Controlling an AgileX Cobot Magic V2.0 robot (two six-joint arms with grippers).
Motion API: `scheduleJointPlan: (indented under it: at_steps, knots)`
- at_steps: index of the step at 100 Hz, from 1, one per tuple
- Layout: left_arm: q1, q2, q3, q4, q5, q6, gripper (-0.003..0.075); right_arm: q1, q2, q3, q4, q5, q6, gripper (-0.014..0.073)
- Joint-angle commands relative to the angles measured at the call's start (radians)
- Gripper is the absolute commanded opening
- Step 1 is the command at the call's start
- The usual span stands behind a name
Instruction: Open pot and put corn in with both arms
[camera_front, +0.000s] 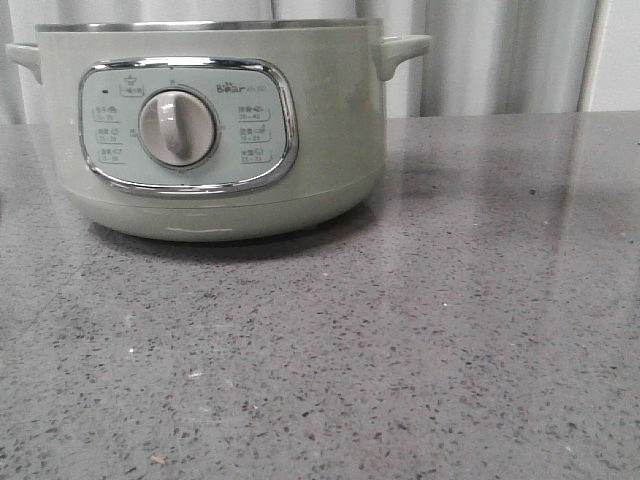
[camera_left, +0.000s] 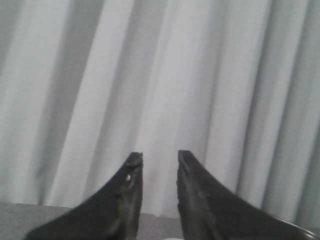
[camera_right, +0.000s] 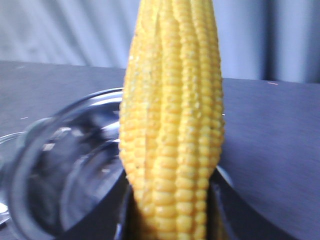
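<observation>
The pale green pot stands at the back left of the table, its steel rim at the top edge of the front view; neither gripper nor the corn shows there. In the right wrist view my right gripper is shut on the yellow corn, holding it upright above a shiny round steel opening, which looks like the pot's inside. My left gripper points at the curtain, jaws a little apart. A small pale piece sits between them at the frame's edge, and a thin curved rim shows beside it, apparently the lid.
Grey speckled countertop stretches in front of and to the right of the pot. Pale curtains hang behind the table.
</observation>
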Motion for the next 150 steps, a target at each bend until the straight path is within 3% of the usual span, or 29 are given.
scheduleJointPlan:
  at_steps: [1,16,30,35,46,54,64,84,93,103,108,150]
  knots:
    - [-0.051,0.0,-0.051,0.046,-0.005,-0.004,0.0059,0.085,0.047,-0.059,-0.019,-0.116,-0.003,-0.0074]
    - [-0.143,0.0,-0.078,0.051,0.084,-0.004,-0.0019,0.156,0.166,-0.121,-0.072,-0.12,-0.003,-0.0074]
    - [-0.244,0.0,-0.078,0.051,0.108,-0.004,-0.002,0.161,0.251,-0.175,-0.131,-0.1,-0.003,-0.0029]
    - [-0.282,-0.002,-0.078,0.051,0.128,-0.004,-0.002,0.161,0.269,-0.186,-0.163,-0.09,-0.003,0.0045]
    - [-0.372,-0.002,-0.078,0.051,0.155,-0.004,-0.002,0.161,0.286,-0.192,-0.183,-0.07,-0.003,0.0318]
    - [-0.425,-0.002,-0.078,0.053,0.152,0.0,-0.002,0.161,0.286,-0.192,-0.188,-0.066,-0.003,0.0466]
    - [-0.465,-0.002,-0.078,0.091,0.125,0.001,-0.002,0.161,0.277,-0.203,-0.216,-0.045,-0.003,0.0537]
    - [-0.47,-0.007,-0.078,0.109,0.065,0.001,-0.002,0.161,0.177,-0.208,-0.225,0.039,-0.003,0.0493]
    - [-0.47,-0.023,-0.075,0.109,0.072,0.001,-0.002,0.155,0.095,-0.198,-0.253,0.113,-0.003,0.0314]
    - [-0.47,-0.062,-0.061,0.109,0.072,0.004,-0.002,0.155,-0.027,-0.149,-0.337,0.156,-0.003,0.0023]
    - [-0.47,-0.089,-0.047,0.109,0.073,0.015,-0.002,0.155,-0.114,-0.106,-0.367,0.147,-0.003,-0.0074]
    - [-0.47,-0.236,0.147,0.105,0.078,0.084,-0.002,0.155,-0.878,0.434,-0.406,0.126,-0.003,-0.0064]
